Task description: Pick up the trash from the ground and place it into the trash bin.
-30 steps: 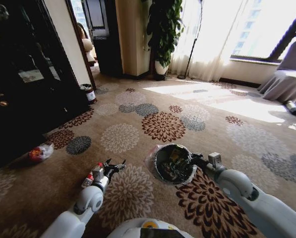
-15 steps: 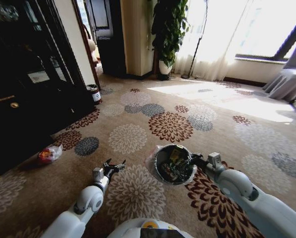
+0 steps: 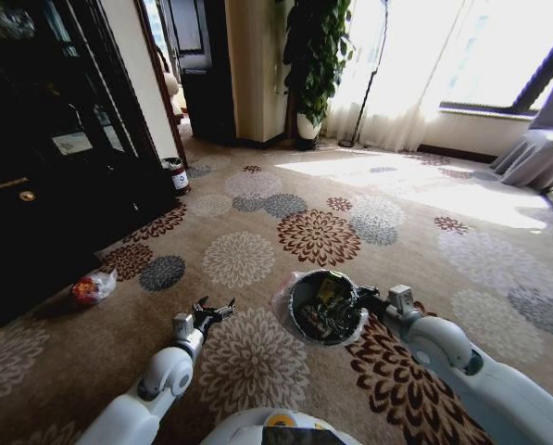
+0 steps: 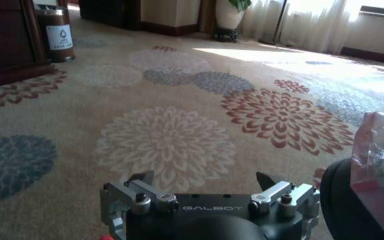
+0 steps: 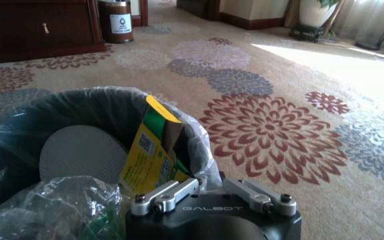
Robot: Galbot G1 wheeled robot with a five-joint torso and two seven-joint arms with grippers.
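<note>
The trash bin [image 3: 324, 306] — round, dark, lined with a crinkled translucent bag — sits on the flower-patterned carpet [image 3: 257, 250], gripped at its rim by the right claw [image 3: 367, 298]. A yellow-green carton [image 5: 153, 150] and crumpled clear plastic [image 5: 52, 210] lie inside. The left claw [image 3: 213, 309] hovers empty, prongs spread, beside the bin. A red-and-white plastic bag [image 3: 93, 288] lies near the dark cabinet [image 3: 44, 185].

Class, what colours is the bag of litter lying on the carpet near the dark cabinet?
The bag is red and white, best seen in the head view.
</note>
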